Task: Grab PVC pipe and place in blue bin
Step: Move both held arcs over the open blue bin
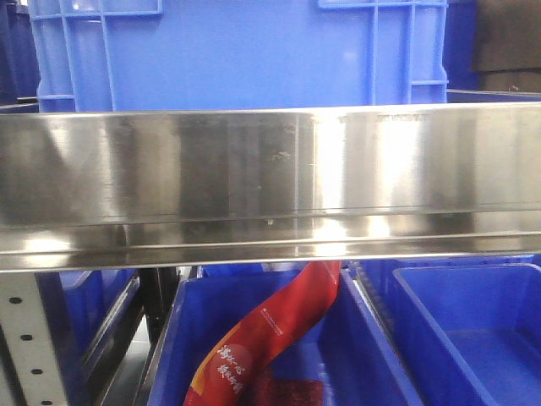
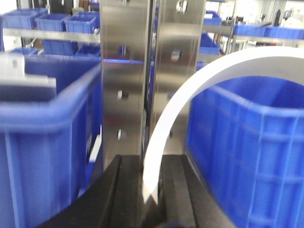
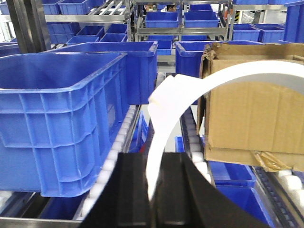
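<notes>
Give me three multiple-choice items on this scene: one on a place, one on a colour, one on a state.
1. Right wrist view: where is the cardboard box from the large blue bin? A) picture-left B) picture-right C) inside it
2. Front view: the long pouch is A) green B) red C) yellow
3. Front view: the lower-right bin shows an inside that is A) bare B) full of pipes C) lidded

Answers: B, the box stands at picture-right of the bin; B, it is red with pale print; A, only blue floor shows.
</notes>
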`<state>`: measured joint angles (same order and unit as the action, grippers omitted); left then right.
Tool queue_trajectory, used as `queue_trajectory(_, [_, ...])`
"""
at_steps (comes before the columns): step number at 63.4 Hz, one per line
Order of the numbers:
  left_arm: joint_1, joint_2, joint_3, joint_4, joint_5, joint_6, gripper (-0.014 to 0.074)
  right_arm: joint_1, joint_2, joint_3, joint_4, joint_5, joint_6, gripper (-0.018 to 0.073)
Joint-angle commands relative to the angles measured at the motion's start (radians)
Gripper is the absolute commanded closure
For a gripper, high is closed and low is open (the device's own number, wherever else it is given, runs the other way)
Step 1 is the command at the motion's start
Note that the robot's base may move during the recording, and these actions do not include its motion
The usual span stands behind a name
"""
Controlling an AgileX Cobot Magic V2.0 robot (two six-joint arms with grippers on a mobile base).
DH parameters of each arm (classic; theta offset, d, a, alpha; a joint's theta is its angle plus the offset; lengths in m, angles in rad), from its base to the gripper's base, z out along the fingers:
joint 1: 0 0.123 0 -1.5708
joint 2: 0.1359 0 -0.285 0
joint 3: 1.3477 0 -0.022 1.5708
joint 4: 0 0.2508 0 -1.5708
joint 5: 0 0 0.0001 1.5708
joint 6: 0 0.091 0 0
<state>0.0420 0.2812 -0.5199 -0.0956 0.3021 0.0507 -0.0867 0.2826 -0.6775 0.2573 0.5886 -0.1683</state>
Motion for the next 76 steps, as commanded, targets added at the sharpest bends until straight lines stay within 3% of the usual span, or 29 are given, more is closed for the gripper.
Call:
queue_trajectory(1, [0.003,-0.004,-0.055,-0.021,-0.029,-0.006,0.0707,0.001,-0.003,0.002,0.017,-0.043,-0.005,0.0728])
queue_trajectory(8, [0.003,-0.004,-0.111,-0.041,-0.019,0.001,0.0707,0.001,-0.003,0.000,0.018,-0.068,-0.005,0.0728])
queue_trajectory(15, [0.003,0.004,-0.162,-0.068,0.064,0.013,0.0707,0.001,-0.003,-0.013,0.026,-0.073,-0.005,0.0728])
queue_trajectory(22, [0.003,0.022,-0.189,-0.191,0.134,0.129,0.0707,0.001,-0.001,-0.032,0.035,-0.073,-0.005,0.0728])
queue_trajectory(26, [0.003,0.033,-0.196,-0.299,0.143,0.247,0.0707,0.001,0.004,-0.040,0.035,-0.071,-0.005,0.0728])
queue_trajectory(34, [0.003,0.066,-0.212,-0.498,0.148,0.409,0.0707,0.001,0.015,-0.054,0.055,-0.052,-0.005,0.0728])
queue_trajectory(38, [0.003,0.097,-0.229,-0.559,0.156,0.463,0.0707,0.001,0.027,-0.060,0.099,-0.022,-0.026,0.0728])
queue_trajectory(46, [0.003,0.182,-0.285,-0.621,0.183,0.512,0.0707,0.001,0.073,-0.088,0.227,0.003,-0.178,0.0728])
queue_trajectory(57, [0.003,0.329,-0.386,-0.678,0.201,0.529,0.0707,0.001,0.161,-0.164,0.312,0.032,-0.204,0.0728])
queue_trajectory(62, [0.001,0.386,-0.429,-0.718,0.232,0.581,0.0707,0.001,0.212,-0.207,0.358,0.055,-0.252,0.0728])
queue_trajectory(71, [-0.044,0.488,-0.506,-0.821,0.254,0.723,0.0707,0.009,0.323,-0.277,0.490,0.085,-0.377,0.0728])
queue_trajectory(76, [-0.082,0.533,-0.538,-0.822,0.243,0.751,0.0707,0.022,0.381,-0.317,0.524,0.107,-0.404,0.0728])
